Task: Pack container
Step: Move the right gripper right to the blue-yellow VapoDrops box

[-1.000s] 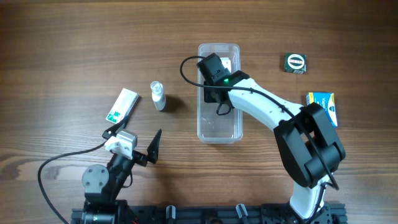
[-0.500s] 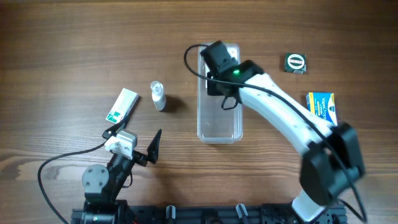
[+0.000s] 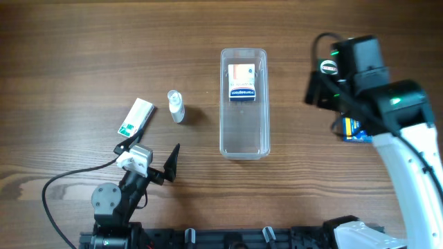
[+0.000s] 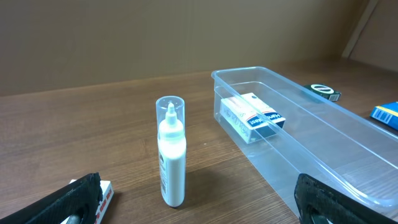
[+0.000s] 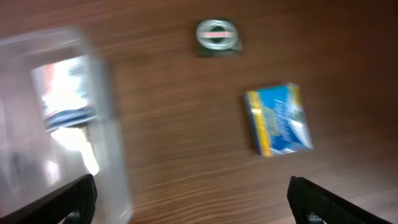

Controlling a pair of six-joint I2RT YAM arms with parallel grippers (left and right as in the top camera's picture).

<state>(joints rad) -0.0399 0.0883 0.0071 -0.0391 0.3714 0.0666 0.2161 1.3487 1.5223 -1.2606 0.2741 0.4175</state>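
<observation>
container (image 3: 243, 135) mid-table (image 3: 69, 55), lengthwise away from robot, small box (image 3: 243, 81) flat in its far end | right gripper (image 5: 193, 202): fingers wide apart, empty, above table between container and blue box (image 5: 278, 118) | left gripper (image 3: 148, 153): fingers wide apart, empty, near bottle (image 3: 176, 106)

Long clear plastic tub (image 3: 243, 135): glossy, smooth, see-thru. Brown wood-grain table (image 3: 83, 48) looks matt w/ faint sheen. Small blue cardboard box (image 5: 278, 119) glossy; little white plastic bottle (image 4: 171, 155) smooth.
</observation>
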